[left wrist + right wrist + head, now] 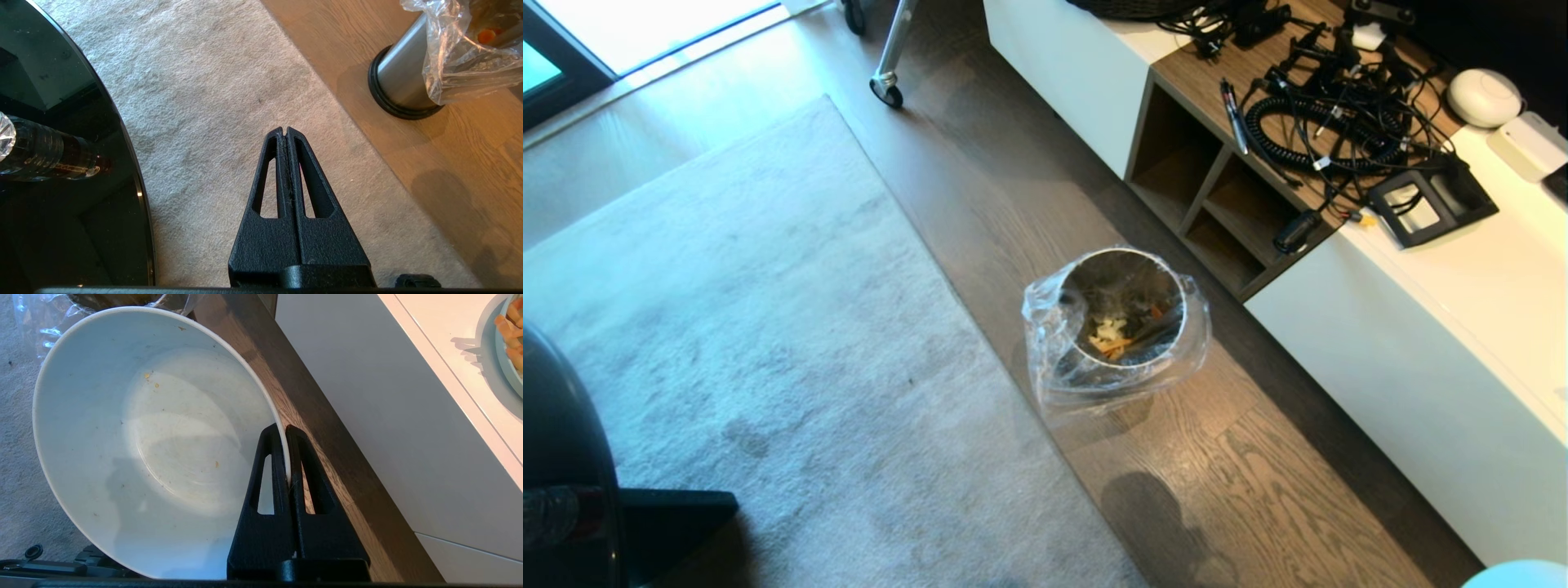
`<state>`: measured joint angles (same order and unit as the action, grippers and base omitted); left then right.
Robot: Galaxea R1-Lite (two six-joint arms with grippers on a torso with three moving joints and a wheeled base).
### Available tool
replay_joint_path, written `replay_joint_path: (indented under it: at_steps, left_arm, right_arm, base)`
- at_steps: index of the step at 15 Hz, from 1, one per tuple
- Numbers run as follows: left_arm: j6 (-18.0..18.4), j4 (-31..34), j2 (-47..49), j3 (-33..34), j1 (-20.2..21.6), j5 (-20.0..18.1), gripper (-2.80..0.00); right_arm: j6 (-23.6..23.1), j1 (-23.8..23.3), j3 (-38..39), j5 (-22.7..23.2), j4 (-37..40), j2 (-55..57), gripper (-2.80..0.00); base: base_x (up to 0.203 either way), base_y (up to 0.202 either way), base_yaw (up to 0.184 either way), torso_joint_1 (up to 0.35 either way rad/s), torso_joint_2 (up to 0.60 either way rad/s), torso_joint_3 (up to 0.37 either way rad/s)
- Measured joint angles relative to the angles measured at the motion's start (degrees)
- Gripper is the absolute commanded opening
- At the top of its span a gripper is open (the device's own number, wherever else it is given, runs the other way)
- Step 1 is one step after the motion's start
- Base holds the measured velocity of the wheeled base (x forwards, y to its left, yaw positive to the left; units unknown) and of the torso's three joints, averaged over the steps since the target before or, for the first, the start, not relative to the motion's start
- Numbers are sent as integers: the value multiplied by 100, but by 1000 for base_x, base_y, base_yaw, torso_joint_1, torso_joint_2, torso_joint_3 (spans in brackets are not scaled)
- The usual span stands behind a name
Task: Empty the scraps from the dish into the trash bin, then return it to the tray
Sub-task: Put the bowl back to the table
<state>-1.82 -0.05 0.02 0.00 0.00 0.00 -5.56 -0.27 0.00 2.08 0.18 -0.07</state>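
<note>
Bowl (135, 445) looks like thin plastic, so slightly flexible and unlikely to chip if it knocks the cabinet (367, 416) beside it. Probably light enough, but it's hanging off one edge, so it'll want to swing or slip. Right gripper (287, 457) has its jaws clamped on the rim, one finger inside the wall, one outside, with the rest of the bowl spreading away to one side of the jaws. Honestly the rim is the only sensible place to hold it; the sides are too smooth and wide.

Inside there's just a few crumbs, so I'd say the dumping is done and the trip back to the tray is what's left. Can't see the tray anywhere.

Count: one bowl, one steel bin (1123, 314) with a clear bag, and one little heap of scraps (1112, 335) at the bottom of it. The bag's edge peeks out just beyond the bowl's far rim from the jaws.

Left gripper (285, 131) is holding nothing, jaws pressed together over the rug (229, 81), bin off ahead and to one side.
</note>
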Motion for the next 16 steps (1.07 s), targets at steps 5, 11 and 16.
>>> replay_joint_path:
  at_steps: [5,11,16]
  left_arm:
    - [9,5,0,0,0,5,-280]
    - [-8,10,0,0,0,-1,-280]
    - [-27,5,0,0,2,0,-280]
  right_arm:
    - [-2,0,0,-3,1,1,-280]
    - [0,2,0,-7,1,2,-280]
    - [-2,0,0,-2,1,0,-280]
  base:
    - [0,0,0,0,0,0]
    - [0,0,0,3,1,86]
    - [0,0,0,2,3,197]
